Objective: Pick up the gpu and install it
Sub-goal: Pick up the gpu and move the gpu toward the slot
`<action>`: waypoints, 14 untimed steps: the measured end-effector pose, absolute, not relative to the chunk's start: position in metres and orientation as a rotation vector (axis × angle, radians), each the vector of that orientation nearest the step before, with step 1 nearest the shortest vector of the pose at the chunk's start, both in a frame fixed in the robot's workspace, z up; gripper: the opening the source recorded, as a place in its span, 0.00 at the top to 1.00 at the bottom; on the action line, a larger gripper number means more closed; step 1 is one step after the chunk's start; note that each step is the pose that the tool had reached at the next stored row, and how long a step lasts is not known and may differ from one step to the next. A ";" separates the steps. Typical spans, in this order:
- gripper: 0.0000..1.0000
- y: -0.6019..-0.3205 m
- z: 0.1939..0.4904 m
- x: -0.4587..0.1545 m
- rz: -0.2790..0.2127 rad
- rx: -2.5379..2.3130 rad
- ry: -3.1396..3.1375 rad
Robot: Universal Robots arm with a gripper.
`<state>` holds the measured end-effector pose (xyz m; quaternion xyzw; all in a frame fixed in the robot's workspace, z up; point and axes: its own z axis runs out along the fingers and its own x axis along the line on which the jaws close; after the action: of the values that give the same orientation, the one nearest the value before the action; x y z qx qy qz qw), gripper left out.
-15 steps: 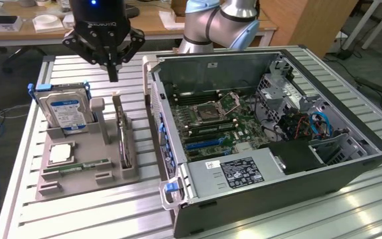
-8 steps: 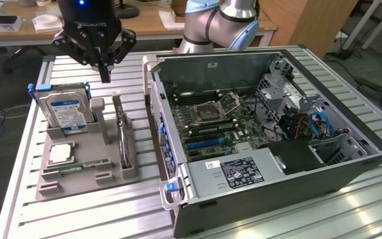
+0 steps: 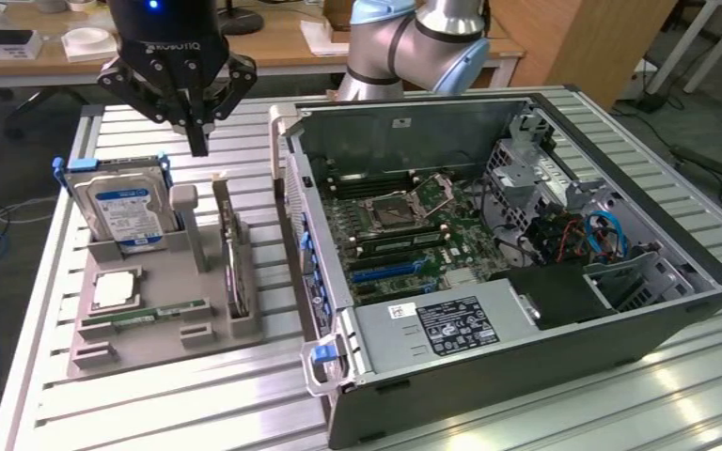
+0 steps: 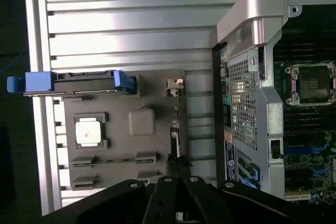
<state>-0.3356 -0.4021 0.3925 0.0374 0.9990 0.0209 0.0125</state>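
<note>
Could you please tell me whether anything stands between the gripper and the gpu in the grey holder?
Nothing visible does. The gripper, fingers shut, hangs above the gpu, which stands on edge in the grey holder with open air above it. The hard drive stands apart, toward the exterior view's left.

jaws: closed, empty, hanging above the holder near the graphics card's far end
graphics card: upright on edge in grey holder
hard drive: upright in the holder, near the card
computer case: open, on slatted counter
</note>
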 end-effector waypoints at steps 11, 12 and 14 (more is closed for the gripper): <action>0.77 -0.402 0.393 -0.336 0.065 0.117 3.114; 0.71 -0.402 0.392 -0.336 0.065 0.116 3.114; 0.65 -0.402 0.393 -0.336 0.065 0.117 3.114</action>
<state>-0.3356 -0.4021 0.3925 0.0374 0.9990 0.0209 0.0125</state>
